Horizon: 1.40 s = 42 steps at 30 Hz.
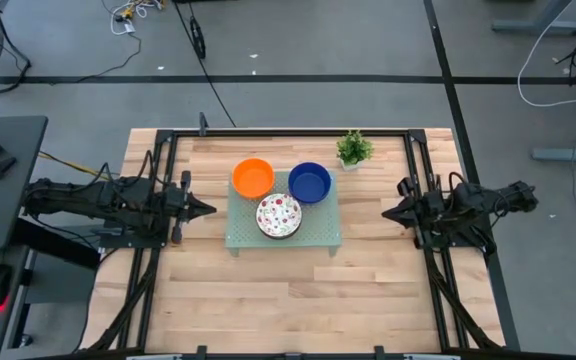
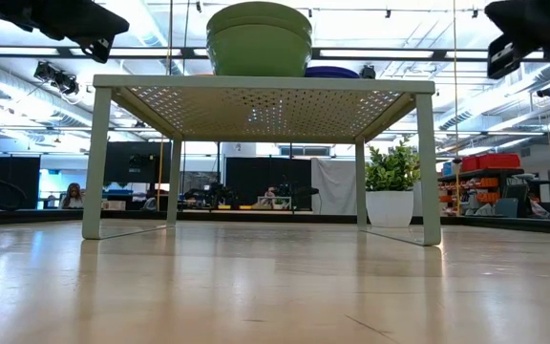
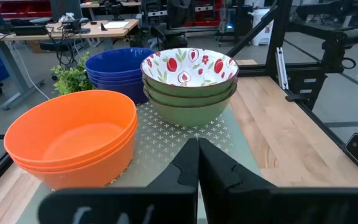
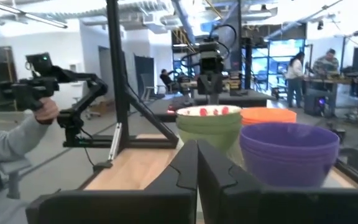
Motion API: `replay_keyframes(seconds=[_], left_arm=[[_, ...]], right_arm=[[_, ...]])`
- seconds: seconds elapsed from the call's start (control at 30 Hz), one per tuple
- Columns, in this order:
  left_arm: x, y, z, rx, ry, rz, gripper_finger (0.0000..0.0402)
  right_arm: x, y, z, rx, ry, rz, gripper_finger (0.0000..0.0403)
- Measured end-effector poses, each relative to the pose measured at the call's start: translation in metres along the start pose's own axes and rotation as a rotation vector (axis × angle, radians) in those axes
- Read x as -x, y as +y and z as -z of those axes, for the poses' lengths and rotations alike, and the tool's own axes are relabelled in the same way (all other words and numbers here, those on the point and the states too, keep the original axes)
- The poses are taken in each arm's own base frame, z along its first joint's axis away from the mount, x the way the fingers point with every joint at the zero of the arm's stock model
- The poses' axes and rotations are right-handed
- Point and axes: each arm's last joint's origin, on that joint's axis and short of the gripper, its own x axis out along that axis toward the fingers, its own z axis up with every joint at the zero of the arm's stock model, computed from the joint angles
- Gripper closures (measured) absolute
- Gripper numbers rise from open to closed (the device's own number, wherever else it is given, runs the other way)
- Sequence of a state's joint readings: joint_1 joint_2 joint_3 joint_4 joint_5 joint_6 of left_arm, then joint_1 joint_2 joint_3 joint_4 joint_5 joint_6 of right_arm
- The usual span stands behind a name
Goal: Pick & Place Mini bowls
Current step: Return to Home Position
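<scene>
Three stacks of mini bowls stand by their bases on the pale green perforated tray (image 1: 308, 235): orange (image 1: 253, 178), dark blue (image 1: 310, 183), and white with red fruit marks inside and green outside (image 1: 279, 215). The left wrist view shows the orange stack (image 3: 73, 140), the blue stack (image 3: 114, 71) and the speckled stack (image 3: 190, 84). My left gripper (image 1: 208, 209) (image 3: 197, 165) hovers shut just left of the tray. My right gripper (image 1: 386, 211) (image 4: 196, 165) hovers shut to the tray's right, facing the blue stack (image 4: 289, 152).
A small potted plant (image 1: 353, 150) stands by the far edge, right of the tray. In the low view the tray (image 2: 256, 96) stands raised on legs. Bare wood lies toward the near edge. A person's hand with a controller (image 4: 39, 106) shows beyond the table.
</scene>
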<state>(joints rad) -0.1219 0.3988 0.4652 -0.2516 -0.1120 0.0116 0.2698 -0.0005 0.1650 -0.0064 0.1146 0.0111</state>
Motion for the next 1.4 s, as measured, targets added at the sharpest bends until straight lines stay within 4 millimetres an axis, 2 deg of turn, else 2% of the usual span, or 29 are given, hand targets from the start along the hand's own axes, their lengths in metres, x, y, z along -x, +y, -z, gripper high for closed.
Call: replay_keyframes(seconds=[0.13, 0.27, 0.5, 0.9, 1.1, 1.4], left_arm=[[0.000, 0.000, 0.000, 0.000, 0.002, 0.000, 0.0397], [0.000, 0.000, 0.001, -0.001, 0.008, 0.000, 0.0397], [0.000, 0.000, 0.001, -0.003, 0.009, 0.000, 0.0397], [0.000, 0.000, 0.001, -0.003, 0.015, 0.000, 0.0397], [0.000, 0.000, 0.002, -0.002, 0.016, 0.000, 0.0396], [0.000, 0.000, 0.002, -0.002, 0.016, 0.000, 0.0396]], right_arm=[[-0.001, 0.000, 0.004, -0.006, -0.007, -0.036, 0.0399], [-0.005, 0.000, 0.019, 0.013, -0.033, -0.120, 0.0399], [-0.007, -0.008, 0.040, -0.008, 0.039, -0.064, 0.0399], [-0.006, -0.013, 0.047, -0.010, 0.112, -0.048, 0.0399], [-0.006, -0.013, 0.047, 0.065, 0.108, -0.049, 0.0399], [-0.007, -0.018, 0.051, 0.073, 0.154, 0.099, 0.0399]])
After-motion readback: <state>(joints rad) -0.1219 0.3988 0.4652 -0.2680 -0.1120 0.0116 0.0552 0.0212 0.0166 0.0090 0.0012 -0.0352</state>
